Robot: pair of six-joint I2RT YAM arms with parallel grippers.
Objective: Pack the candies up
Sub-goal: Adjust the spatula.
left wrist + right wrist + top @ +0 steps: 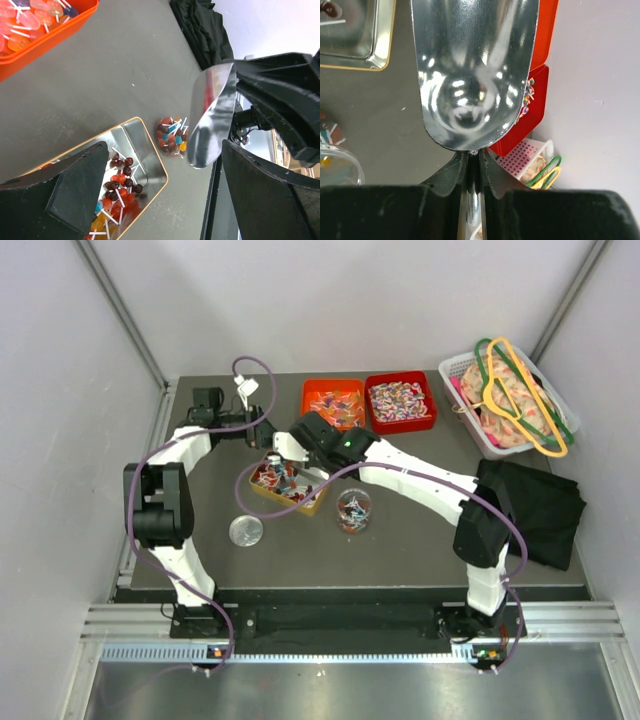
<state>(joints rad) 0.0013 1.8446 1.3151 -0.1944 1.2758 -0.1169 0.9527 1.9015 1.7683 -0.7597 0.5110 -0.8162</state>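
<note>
The candies (400, 398) fill a red tray (428, 422) at the back, and a few of them (527, 95) show past the scoop's edge. My right gripper (298, 440) (474, 157) is shut on the handle of a shiny metal scoop (475, 75) (212, 115). The scoop's bowl is empty and hangs above the table beside a gold-rimmed tin (300, 505) (145, 150) of lollipops. My left gripper (258, 430) (165, 150) stands open over that tin with nothing between its fingers. A clear jar (353, 510) (171, 136) holding mixed sweets stands right of the tin.
An orange tray (333, 402) of lollipops sits left of the red one. The jar's lid (246, 531) lies at the front left. A white basket (455, 375) with hangers stands at the back right, and a black cloth (535, 510) lies in front of it.
</note>
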